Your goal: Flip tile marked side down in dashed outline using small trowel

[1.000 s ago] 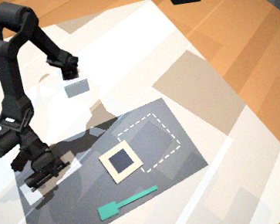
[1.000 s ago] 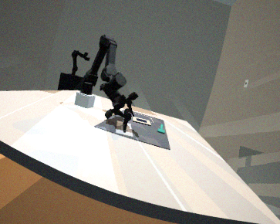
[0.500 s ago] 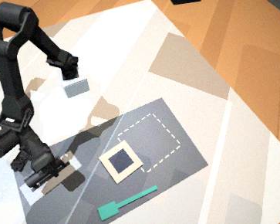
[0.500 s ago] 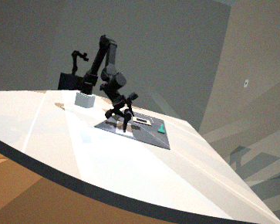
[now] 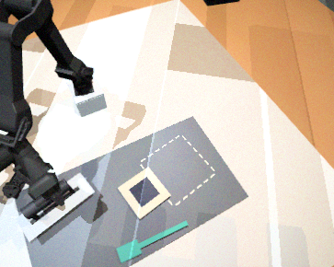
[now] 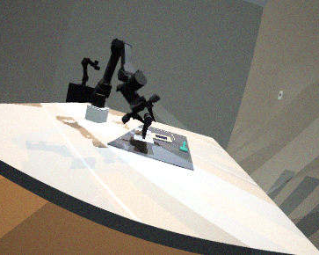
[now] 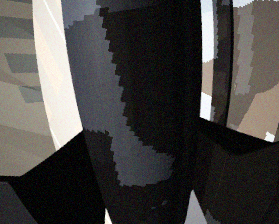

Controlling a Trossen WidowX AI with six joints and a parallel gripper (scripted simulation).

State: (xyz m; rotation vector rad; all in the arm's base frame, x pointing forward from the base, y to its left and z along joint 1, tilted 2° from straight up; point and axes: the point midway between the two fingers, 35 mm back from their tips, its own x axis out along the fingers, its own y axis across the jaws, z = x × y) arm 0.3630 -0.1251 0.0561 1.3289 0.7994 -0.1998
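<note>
The tile (image 5: pixel 143 192) is cream with a dark marked square facing up. It lies on the grey mat (image 5: pixel 210 184) (image 6: pixel 165 155), just left of the dashed outline (image 5: pixel 201 159). A teal flat tool with a long handle (image 5: pixel 151 242) (image 6: pixel 184 147) lies at the mat's near edge. My gripper (image 5: pixel 51 200) (image 6: pixel 145 130) is down at the mat's left end over a white flat slab (image 5: pixel 83 186). It is shut on a dark rounded handle (image 7: pixel 143 110) that fills the wrist view. I cannot see how handle and slab join.
A small grey box (image 5: pixel 91 104) (image 6: pixel 97 113) stands on the white table behind the mat. My own dark jointed arm (image 5: pixel 74 74) reaches over that box. The orange floor lies beyond the table's right edge.
</note>
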